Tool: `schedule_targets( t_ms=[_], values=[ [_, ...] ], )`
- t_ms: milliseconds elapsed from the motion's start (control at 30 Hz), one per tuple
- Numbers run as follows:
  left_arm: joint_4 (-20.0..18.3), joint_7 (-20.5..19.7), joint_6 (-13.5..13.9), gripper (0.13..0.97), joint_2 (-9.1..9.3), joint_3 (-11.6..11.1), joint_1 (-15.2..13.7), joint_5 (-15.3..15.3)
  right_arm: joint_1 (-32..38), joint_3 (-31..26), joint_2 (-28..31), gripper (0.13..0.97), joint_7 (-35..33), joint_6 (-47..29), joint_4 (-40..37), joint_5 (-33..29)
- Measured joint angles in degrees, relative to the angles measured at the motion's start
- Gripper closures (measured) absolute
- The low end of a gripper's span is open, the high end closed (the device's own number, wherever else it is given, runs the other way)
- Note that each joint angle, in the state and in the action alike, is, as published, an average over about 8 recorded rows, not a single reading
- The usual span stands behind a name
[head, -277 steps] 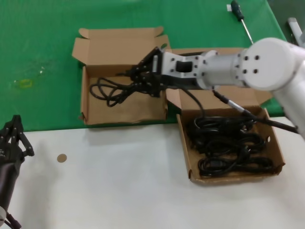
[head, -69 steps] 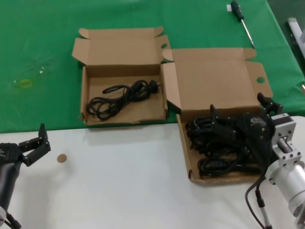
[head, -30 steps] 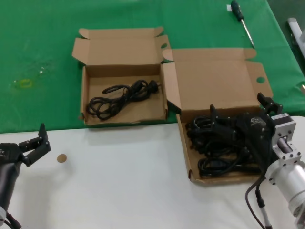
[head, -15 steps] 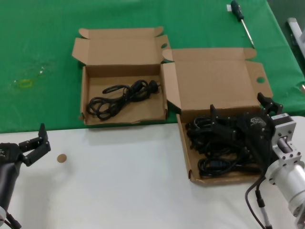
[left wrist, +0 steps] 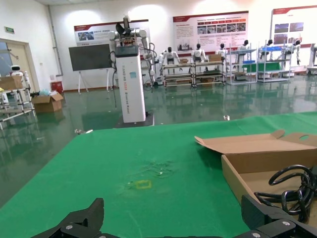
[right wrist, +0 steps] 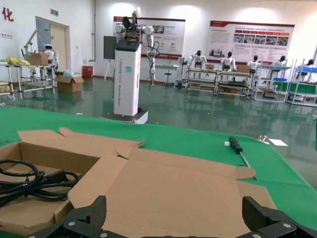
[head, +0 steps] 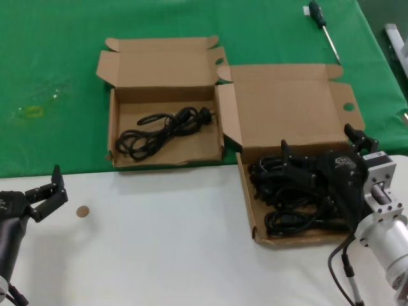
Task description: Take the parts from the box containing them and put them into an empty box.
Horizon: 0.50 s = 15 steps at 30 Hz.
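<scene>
The wider cardboard box [head: 249, 203] at the right holds several black cord bundles [head: 299, 197]; its broad lid [head: 287, 108] lies open behind. My right gripper [head: 317, 139] hovers open over these cords, nothing between its fingers; its wrist view looks across the lid [right wrist: 173, 193] past my right gripper [right wrist: 174, 208]. The smaller box [head: 112, 131], the task's empty box, lies to the left with one cord bundle [head: 162, 126] in it. My left gripper [head: 41, 186] stays open at the table's near left corner; in its wrist view my left gripper [left wrist: 173, 210] faces the green cloth, with that box [left wrist: 233, 173] and cord [left wrist: 292, 188] off to the right.
A green cloth [head: 51, 57] covers the far half of the table, the near half is white. A screwdriver [head: 322, 22] lies at the back right. A small brown disc [head: 81, 211] rests on the white surface near my left gripper.
Since the oldest frame my right arm has left the smaller box, leaving a cord there, and come back over the wider box. My left gripper has opened. Nothing moved in the last two seconds.
</scene>
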Motion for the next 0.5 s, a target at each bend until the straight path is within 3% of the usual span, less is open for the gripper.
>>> schedule_targets(
  t_ms=[500],
  values=[
    [0.00, 0.00, 0.00, 0.132, 0.00, 0.00, 0.00, 0.00, 0.00, 0.00, 0.00, 0.129, 0.00, 0.00, 0.00, 0.00]
  ],
)
